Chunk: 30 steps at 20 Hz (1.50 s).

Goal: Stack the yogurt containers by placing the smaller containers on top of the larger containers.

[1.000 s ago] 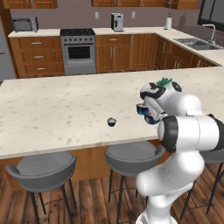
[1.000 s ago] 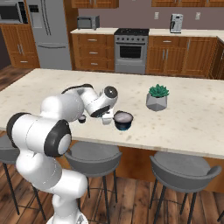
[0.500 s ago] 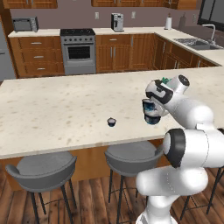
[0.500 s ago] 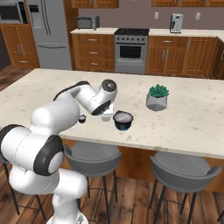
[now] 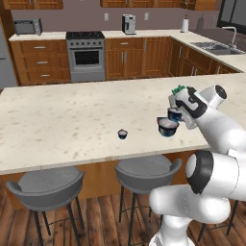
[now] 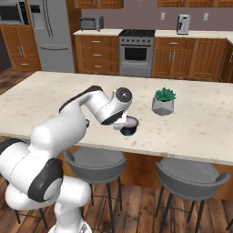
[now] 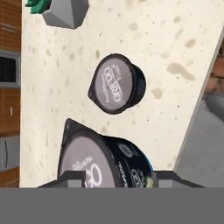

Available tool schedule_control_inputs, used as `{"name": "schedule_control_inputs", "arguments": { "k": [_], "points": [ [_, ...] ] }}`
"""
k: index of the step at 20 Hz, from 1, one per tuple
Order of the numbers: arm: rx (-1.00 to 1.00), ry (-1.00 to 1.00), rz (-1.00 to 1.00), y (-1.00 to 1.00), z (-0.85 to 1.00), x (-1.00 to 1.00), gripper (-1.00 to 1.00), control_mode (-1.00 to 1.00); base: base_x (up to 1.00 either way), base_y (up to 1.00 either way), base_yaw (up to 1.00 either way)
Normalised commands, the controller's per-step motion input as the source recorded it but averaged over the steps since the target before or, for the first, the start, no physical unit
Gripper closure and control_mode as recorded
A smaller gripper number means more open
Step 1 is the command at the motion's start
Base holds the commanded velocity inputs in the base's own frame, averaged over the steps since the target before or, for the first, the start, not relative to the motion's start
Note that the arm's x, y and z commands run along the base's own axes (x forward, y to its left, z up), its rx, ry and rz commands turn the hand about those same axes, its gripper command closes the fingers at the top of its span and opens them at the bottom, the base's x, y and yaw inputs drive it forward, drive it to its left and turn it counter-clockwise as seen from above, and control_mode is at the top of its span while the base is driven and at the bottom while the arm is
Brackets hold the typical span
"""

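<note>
Speckled cream island counter lies beneath the tool. Green potted plant in grey faceted pot stands on it just beyond the tool, upright. Three grey bar stools sit below the counter's near edge. Range, microwave, coffee maker and sink stand well beyond.

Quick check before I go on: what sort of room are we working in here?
A home kitchen, rendered. A stove and sink sit along wooden cabinets, and the work surface is an island counter with bar stools.
</note>
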Motion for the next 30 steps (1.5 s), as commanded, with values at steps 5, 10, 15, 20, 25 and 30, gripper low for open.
{"name": "schedule_control_inputs", "arguments": {
  "k": [5, 10, 15, 20, 25, 30],
  "points": [
    [0.00, -0.12, 0.00, 0.00, -0.04, 0.00, 1.00, -1.00, 0.00, 0.00, 0.00],
    [0.00, -0.04, 0.02, -0.02, -0.24, 0.11, 1.00, -1.00, 0.00, 0.00, 0.00],
    [0.00, -0.02, 0.05, -0.24, -0.25, 0.14, 1.00, -1.00, 0.00, 0.00, 0.00],
    [0.00, 0.00, 0.06, -0.32, 0.00, 0.45, 1.00, -1.00, 0.00, 0.00, 0.00],
    [0.00, 0.00, 0.05, -0.25, 0.00, 0.54, 1.00, -1.00, 0.00, 0.00, 0.00],
    [0.00, 0.00, 0.07, -0.14, -0.05, 0.10, 1.00, -1.00, 0.00, 0.00, 0.00]
  ]
}}
